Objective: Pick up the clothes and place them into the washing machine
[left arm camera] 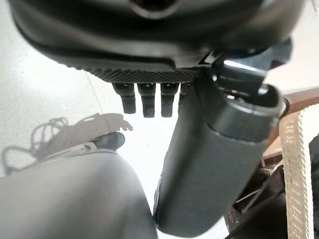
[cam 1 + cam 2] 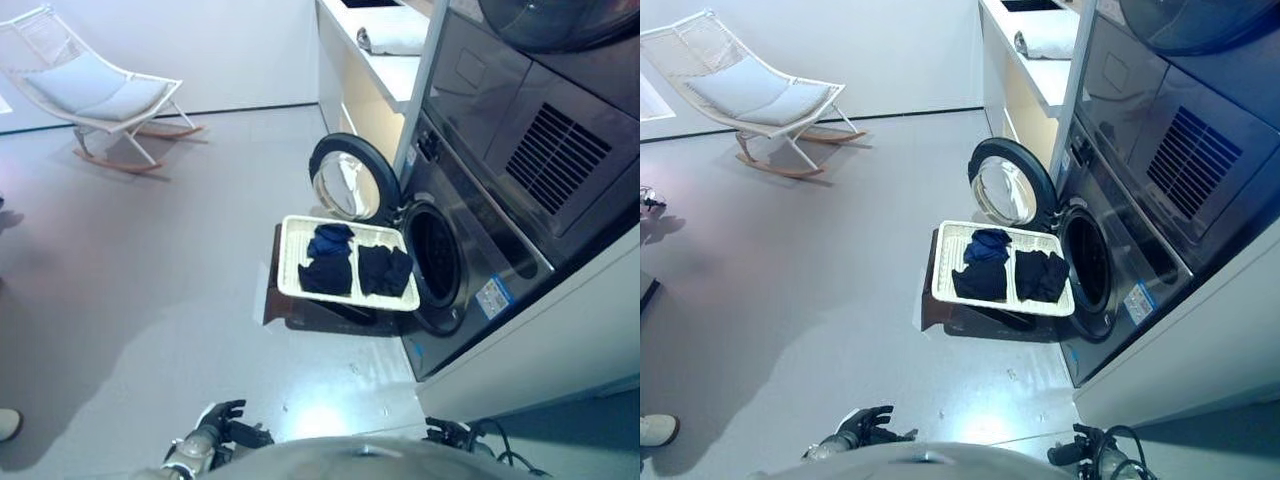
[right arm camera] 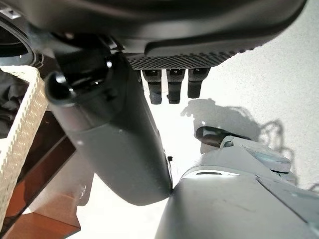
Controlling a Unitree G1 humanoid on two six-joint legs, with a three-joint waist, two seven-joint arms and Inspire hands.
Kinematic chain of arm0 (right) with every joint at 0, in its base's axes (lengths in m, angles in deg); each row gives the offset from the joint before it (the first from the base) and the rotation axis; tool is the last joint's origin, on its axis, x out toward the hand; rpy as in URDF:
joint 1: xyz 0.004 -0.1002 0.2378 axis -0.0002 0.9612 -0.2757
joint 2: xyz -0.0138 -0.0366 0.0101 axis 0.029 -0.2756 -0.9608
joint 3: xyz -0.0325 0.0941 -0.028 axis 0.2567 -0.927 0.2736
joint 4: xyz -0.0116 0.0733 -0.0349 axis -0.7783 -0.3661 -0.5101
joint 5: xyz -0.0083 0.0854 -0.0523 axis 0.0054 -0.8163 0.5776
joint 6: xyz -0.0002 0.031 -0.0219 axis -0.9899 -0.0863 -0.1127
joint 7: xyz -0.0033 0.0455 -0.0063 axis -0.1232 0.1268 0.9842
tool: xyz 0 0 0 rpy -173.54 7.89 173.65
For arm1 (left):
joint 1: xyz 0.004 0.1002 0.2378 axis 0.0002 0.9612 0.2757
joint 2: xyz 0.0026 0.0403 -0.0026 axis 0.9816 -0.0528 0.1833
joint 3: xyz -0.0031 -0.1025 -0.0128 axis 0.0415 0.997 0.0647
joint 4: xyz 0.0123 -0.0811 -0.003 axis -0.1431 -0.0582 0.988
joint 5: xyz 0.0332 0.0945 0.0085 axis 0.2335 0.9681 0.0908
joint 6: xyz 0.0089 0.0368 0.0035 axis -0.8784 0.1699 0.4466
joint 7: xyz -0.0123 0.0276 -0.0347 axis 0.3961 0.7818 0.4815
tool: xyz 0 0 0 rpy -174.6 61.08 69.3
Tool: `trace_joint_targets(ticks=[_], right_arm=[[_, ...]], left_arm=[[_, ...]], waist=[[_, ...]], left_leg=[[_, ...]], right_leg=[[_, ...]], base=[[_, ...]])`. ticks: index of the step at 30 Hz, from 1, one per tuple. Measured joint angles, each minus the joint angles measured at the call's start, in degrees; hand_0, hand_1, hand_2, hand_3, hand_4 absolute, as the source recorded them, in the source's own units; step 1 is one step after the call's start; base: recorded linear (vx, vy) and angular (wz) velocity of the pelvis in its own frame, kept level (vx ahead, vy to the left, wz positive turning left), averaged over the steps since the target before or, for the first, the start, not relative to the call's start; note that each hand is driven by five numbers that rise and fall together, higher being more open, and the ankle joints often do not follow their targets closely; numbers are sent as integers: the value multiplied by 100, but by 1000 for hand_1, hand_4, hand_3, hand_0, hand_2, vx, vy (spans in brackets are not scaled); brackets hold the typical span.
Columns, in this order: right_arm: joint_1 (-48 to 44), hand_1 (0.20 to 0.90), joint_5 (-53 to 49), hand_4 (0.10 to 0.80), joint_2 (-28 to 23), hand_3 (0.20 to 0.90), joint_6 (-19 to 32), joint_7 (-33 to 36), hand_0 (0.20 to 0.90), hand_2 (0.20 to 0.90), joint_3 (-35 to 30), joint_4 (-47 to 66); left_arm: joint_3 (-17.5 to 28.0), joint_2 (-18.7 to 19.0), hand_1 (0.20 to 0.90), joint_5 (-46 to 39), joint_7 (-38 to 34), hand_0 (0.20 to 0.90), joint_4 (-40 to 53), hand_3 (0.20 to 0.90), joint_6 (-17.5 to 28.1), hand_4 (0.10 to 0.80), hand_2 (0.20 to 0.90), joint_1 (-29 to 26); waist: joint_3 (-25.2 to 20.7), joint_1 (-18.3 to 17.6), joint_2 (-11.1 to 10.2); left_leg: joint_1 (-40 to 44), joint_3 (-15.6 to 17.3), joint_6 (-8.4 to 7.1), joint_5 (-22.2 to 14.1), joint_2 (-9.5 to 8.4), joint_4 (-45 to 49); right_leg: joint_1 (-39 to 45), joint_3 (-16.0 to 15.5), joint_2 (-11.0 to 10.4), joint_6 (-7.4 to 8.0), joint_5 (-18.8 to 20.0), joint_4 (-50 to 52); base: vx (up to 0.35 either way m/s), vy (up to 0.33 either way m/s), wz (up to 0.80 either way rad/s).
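Observation:
Dark clothes lie in a white woven basket on a low brown stool: a blue piece at the back, a black piece in front of it, another black piece on the right. The basket stands right before the washing machine, whose round door is swung open beside the dark drum mouth. My left hand and right hand hang low, well short of the basket. Both are open and hold nothing, with fingers relaxed over the floor.
A second machine sits stacked above the washer. A white counter with a folded towel runs behind the door. A white rocking chair stands at the far left. A person's shoe shows at the left edge.

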Motion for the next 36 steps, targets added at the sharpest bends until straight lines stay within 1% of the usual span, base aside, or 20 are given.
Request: trace_joint_targets(ticks=[4, 5, 7, 8, 10, 12, 14, 16, 17, 18, 20, 22, 24, 27, 29, 30, 31, 32, 33, 36], right_arm=[[-51, 900, -146, 800, -27, 900, 17, 34, 900, 900, -137, -21], [-190, 900, -261, 800, -81, 900, 27, 63, 900, 900, -224, 2], [-405, 900, -404, 800, -116, 900, 130, 119, 900, 900, -299, 20], [-380, 900, -489, 800, -78, 900, 189, 109, 900, 900, -341, 49], [-418, 900, -537, 800, 14, 900, 227, 104, 900, 900, -336, 56], [-450, 900, -558, 800, 18, 900, 240, 115, 900, 900, -396, 55], [-464, 900, -548, 800, -5, 900, 217, 122, 900, 900, -503, 31], [-363, 900, -529, 800, -22, 900, 157, 133, 900, 900, -536, 13], [-252, 900, -494, 800, -71, 900, 119, 129, 900, 900, -553, -2], [-172, 900, -439, 800, -97, 900, 64, 134, 900, 900, -555, -68], [-53, 900, -314, 800, -230, 900, 4, 131, 900, 900, -491, -102], [-137, 900, -284, 800, -252, 900, -9, 158, 900, 900, -422, -29], [-138, 900, -284, 800, -160, 900, 22, 141, 900, 900, -260, 10], [-359, 900, -285, 800, -105, 900, 63, 160, 900, 900, 13, 94], [-360, 900, -286, 800, -98, 900, 75, 219, 900, 900, 202, 103], [-342, 900, -287, 800, -99, 900, 94, 217, 900, 900, 244, 104], [-377, 900, -293, 800, -106, 900, 101, 229, 900, 900, 279, 113], [-394, 900, -300, 800, -51, 900, 106, 246, 900, 900, 314, 123], [-421, 900, -303, 800, -151, 900, 112, 253, 900, 900, 308, 133], [-546, 900, -331, 800, -141, 900, 110, 240, 900, 900, 323, 131]], left_arm=[[-3, -3, 900, -1, -15, 900, -50, 900, 0, 800, 900, -132], [-29, -52, 900, -9, -24, 900, -81, 900, 3, 800, 900, -233], [-26, -47, 900, -12, -53, 900, -92, 900, 6, 800, 900, -290], [-13, 9, 900, -11, -98, 900, -146, 900, 7, 800, 900, -296], [5, 162, 900, -7, -204, 900, -272, 900, -2, 800, 900, -312], [50, 238, 900, -5, -242, 900, -308, 900, 2, 800, 900, -324], [53, 252, 900, -9, -315, 900, -422, 900, -1, 800, 900, -330], [50, 208, 900, -10, -325, 900, -446, 900, -8, 800, 900, -308], [45, 108, 900, -12, -323, 900, -438, 900, -4, 800, 900, -322], [47, 10, 900, -17, -322, 900, -400, 900, 4, 800, 900, -351], [51, -229, 900, -68, -325, 900, -267, 900, 39, 800, 900, -223], [47, -347, 900, -140, -330, 900, -235, 900, 65, 800, 900, -231], [51, -327, 900, -246, -316, 900, -243, 900, 118, 800, 900, -244], [54, -283, 900, -351, -313, 900, -282, 900, 126, 800, 900, -279], [109, -296, 900, -393, -315, 900, -260, 900, 170, 800, 900, -388], [121, -299, 900, -460, -320, 900, -229, 900, 221, 800, 900, -371], [118, -295, 900, -459, -315, 900, -225, 900, 246, 800, 900, -356], [121, -299, 900, -457, -316, 900, -261, 900, 247, 800, 900, -337], [116, -303, 900, -458, -321, 900, -250, 900, 236, 800, 900, -396], [227, -240, 900, -467, -343, 900, -256, 900, 198, 800, 900, -371]], waist=[[54, -63, -45], [224, -56, 41], [411, -179, 210], [428, -268, 233], [479, -331, 210], [509, -413, 197], [530, -460, 228], [547, -565, 306], [554, -696, 404], [565, -731, 409], [503, -656, 438], [463, -640, 409], [327, -583, 194], [222, -488, 38], [220, -331, -84], [205, -265, -115], [230, -210, -60], [235, -109, -6], [273, -104, 22], [485, 73, 247]], left_leg=[[-185, -76, 183, -109, -264, 112], [-266, -121, 357, -220, -340, 306], [-175, -243, 483, -171, -365, 208], [-69, -305, 564, -119, -380, 71], [9, -371, 570, -112, -365, -29], [11, -411, 558, -120, -359, -47], [95, -513, 503, -156, -310, -146], [243, -767, 367, -230, -157, -365], [394, -914, 334, -262, -16, -478], [450, -891, 316, -367, -31, -114], [638, -674, 147, -629, -81, 465], [589, -751, 15, -581, 9, 612], [460, -834, -104, -612, 41, 934], [183, -1169, -297, -642, 76, 1553], [-195, -969, -493, -602, 65, 2262], [-164, -802, -337, -631, 156, 1818], [-279, -730, -326, -628, 232, 1525], [-349, -550, -356, -592, 231, 794], [-435, -482, -236, -424, 226, 182], [-826, -142, -79, -38, 87, -360]], right_leg=[[-334, 89, -270, 108, -183, 634], [-816, 277, -327, 85, -227, 1485], [-1506, 510, -364, -65, -102, 2731], [-1676, 519, -299, -91, -135, 2720], [-1723, 329, -98, -117, -127, 1976], [-1765, 178, -30, -93, -78, 1039], [-1754, 193, -4, -49, 518, 291], [-1421, 295, 191, -66, 977, -88], [-1259, 482, 415, -113, 949, -93], [-1159, 521, 461, -442, 869, 39], [-1102, 506, 505, -528, 605, 292], [-1138, 394, 624, -584, 480, 438], [-1112, 376, 650, -716, 572, 343], [-1019, 382, 768, -860, 496, 223], [-823, 407, 677, -945, 527, -13], [-752, 398, 673, -957, 556, -89], [-694, 374, 680, -1008, 489, -134], [-634, 365, 667, -1003, 479, -240], [-609, 359, 629, -973, 517, -312], [-129, 440, 654, -850, 513, -693]], base=[[106, 245, 10], [138, 222, -13], [312, 139, -12], [371, 21, 0], [383, -69, 11], [420, -107, 30], [432, -127, 32], [444, -200, 72], [430, -282, 113], [383, -290, 84], [363, -328, 20], [269, -317, -1], [166, -153, -39], [320, -141, -23], [204, -36, 5], [301, 26, 11], [300, 28, 15], [416, 59, 31], [374, 71, 17], [474, 122, 9]])
